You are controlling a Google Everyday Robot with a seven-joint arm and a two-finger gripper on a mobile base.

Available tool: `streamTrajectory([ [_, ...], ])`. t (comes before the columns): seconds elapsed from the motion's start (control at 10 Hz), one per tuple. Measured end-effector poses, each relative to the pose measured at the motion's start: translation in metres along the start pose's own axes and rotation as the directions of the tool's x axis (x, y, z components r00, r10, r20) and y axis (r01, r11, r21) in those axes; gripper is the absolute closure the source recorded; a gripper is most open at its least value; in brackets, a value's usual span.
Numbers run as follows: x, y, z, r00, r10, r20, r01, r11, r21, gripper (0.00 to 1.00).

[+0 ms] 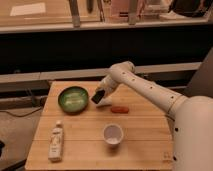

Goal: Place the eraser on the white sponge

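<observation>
Camera view: tool [100, 93] looks clamped on the eraser [97, 97], which hangs tilted at its tip. Sponge [105, 104] sits just below it, slightly right. Placing step, I'd say; next it needs a short drop, then release.

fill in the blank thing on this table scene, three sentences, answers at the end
1. The gripper hangs between the round ____ bowl and the small orange oblong piece.
2. The white cup stands with its opening facing ____.
3. The white plastic bottle lies on the ____ table.
Missing words: green; up; wooden.
</observation>
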Motion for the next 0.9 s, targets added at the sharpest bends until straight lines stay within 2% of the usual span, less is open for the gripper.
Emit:
streamTrajectory([
  [0.5, 0.003, 0.001, 0.009, 0.999, 0.017, 0.045, -0.017, 1.0, -0.012, 1.0],
  [0.9, 0.005, 0.002, 0.016, 0.997, 0.031, 0.069, -0.027, 0.998, -0.063, 1.0],
])
